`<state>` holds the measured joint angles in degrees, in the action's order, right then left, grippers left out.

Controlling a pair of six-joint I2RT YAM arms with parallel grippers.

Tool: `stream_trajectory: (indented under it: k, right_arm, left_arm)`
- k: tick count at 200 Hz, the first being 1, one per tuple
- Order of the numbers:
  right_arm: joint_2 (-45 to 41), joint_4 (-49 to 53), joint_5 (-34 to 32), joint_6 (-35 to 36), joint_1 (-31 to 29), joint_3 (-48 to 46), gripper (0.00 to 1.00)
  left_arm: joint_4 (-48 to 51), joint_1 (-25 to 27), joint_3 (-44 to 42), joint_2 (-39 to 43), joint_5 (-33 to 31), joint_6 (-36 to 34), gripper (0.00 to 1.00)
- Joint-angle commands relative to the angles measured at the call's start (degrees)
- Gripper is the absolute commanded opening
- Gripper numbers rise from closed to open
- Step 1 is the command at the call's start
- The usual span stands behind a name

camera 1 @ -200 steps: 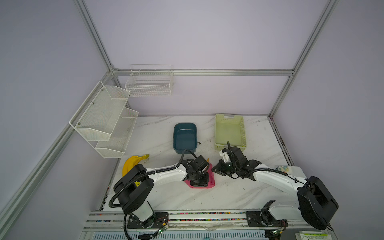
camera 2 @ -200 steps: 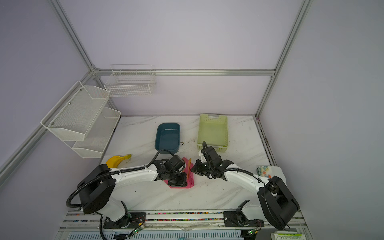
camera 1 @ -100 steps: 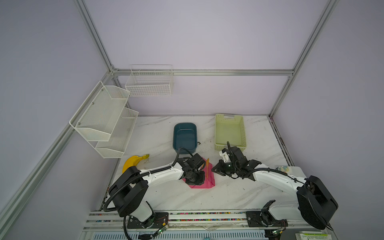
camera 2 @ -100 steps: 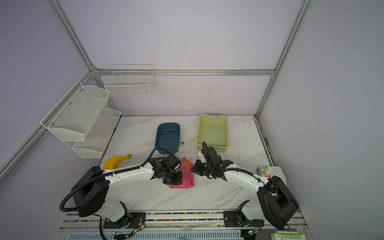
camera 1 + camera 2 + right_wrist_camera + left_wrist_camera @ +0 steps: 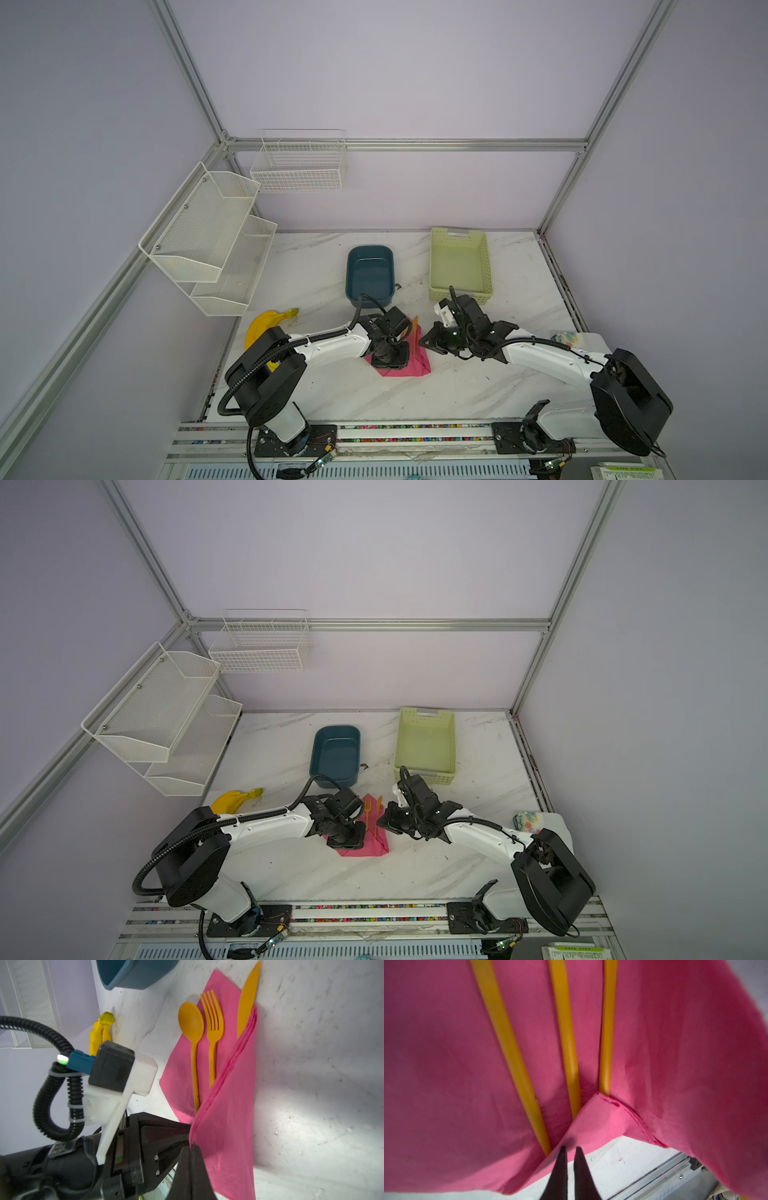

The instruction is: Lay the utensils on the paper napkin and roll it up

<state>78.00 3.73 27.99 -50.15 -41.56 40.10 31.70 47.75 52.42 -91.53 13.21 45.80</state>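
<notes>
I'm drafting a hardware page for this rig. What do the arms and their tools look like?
The left arm and right arm are white links between black joint housings. A ribbed black conduit runs along the left arm, a thinner black cable along the right. The left tool and right tool end in slim, tapered black fingers. A black camera box sits on a white wrist bracket.

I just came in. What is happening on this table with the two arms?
The robot is wrapping cutlery. An orange spoon, fork and knife lie side by side on a pink paper napkin, and one side of it is already folded over their handles. The left gripper, nearly closed, is at the fold's edge; whether it pinches the paper is unclear. The right gripper, shut, sits close by.
</notes>
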Motion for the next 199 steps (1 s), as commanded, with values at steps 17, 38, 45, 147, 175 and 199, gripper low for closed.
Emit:
stream_trajectory:
  k: [17, 38, 45, 147, 175, 199]
  right_arm:
    - [3.53, -3.56, -1.08, -2.93, -2.65, 2.96, 0.0]
    - [5.39, -5.38, -1.33, -4.09, -4.23, 3.61, 0.0]
    - [6.07, -6.0, -1.41, -4.45, -4.74, 3.92, 0.0]
    - [12.68, -10.55, -2.73, -7.3, -7.37, 5.96, 0.0]
    - [13.82, -11.09, -2.73, -7.33, -7.38, 6.35, 0.0]
    - [14.79, -11.65, -2.76, -7.33, -7.36, 6.64, 0.0]
  left_arm:
    - [-1.95, -0.48, -2.36, -0.15, 0.3, -1.06, 0.1]
    - [-2.58, -0.55, -2.93, -0.07, 0.4, -0.98, 0.1]
    - [-2.68, -0.58, -3.06, -0.06, 0.41, -0.85, 0.1]
    - [-2.43, -0.91, -4.88, 6.31, -1.94, 0.25, 0.11]
    - [-0.37, -1.12, -5.51, 9.26, -2.31, 0.3, 0.12]
    - [0.79, -1.19, -7.19, 11.42, -2.36, 0.75, 0.12]
